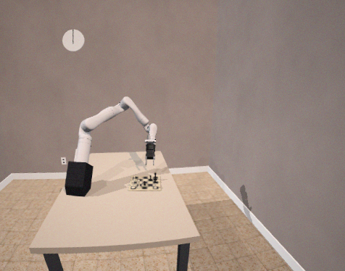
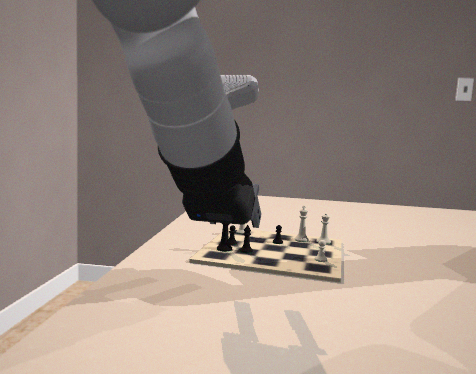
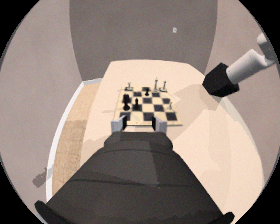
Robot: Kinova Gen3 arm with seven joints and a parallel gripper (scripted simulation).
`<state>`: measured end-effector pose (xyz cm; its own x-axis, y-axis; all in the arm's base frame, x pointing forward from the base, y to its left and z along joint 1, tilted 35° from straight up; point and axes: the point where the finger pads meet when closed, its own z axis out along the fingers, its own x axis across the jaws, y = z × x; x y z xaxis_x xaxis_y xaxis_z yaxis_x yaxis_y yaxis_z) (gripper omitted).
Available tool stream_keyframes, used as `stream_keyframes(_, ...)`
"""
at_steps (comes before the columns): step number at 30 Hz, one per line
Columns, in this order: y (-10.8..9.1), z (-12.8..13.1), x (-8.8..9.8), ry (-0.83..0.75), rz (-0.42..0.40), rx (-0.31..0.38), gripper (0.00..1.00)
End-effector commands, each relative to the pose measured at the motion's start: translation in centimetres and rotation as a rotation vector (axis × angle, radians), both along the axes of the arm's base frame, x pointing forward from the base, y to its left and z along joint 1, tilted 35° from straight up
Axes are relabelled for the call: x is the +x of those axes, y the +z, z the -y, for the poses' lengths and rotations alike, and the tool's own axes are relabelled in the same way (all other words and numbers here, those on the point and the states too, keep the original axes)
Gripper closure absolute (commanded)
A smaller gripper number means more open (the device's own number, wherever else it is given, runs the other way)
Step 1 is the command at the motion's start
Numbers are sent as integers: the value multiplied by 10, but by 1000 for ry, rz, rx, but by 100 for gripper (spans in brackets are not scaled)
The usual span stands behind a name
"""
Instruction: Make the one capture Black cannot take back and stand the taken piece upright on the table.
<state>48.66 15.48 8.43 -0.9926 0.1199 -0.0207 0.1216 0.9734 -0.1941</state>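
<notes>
A small chessboard (image 2: pixel 274 252) lies on the beige table; it also shows in the top view (image 1: pixel 146 182) and in the wrist view (image 3: pixel 147 106). Black pieces stand at its left end in the exterior view: a tall one (image 2: pixel 224 239), a pawn and a bishop close by it and one pawn (image 2: pixel 278 234) further in. White pieces stand at the right end: a king (image 2: pixel 302 225), a queen (image 2: pixel 325 229) and a pawn (image 2: pixel 321 251). My gripper (image 1: pixel 150 162) is open and empty. It hangs above the table just beyond the board's far side in the top view, fingers pointing down (image 3: pixel 138 124).
The arm's black base (image 1: pixel 78 178) stands on the table to the left of the board in the top view. The table's right edge runs close beside the board. The arm's wrist hides part of the board's black end in the exterior view.
</notes>
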Motion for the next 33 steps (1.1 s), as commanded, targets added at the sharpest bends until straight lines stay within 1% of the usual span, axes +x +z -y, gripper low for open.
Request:
stream_keyframes(1, 21, 8, 3, -9, 19, 15, 0)
stream_keyframes(4, 28, 12, 2, -9, 19, 15, 0)
stream_keyframes(9, 29, 13, 2, -9, 19, 15, 0)
stream_keyframes(15, 23, 18, -1, -35, 6, 21, 0)
stream_keyframes(18, 17, 27, -5, -88, -11, 39, 0)
stream_keyframes(21, 7, 41, -13, -179, -39, 71, 0)
stream_keyframes(23, 7, 41, -13, -179, -39, 71, 0)
stream_keyframes(28, -14, 71, -31, -412, -103, 154, 0)
stream_keyframes(33, -34, 102, -50, -724, -170, 268, 0)
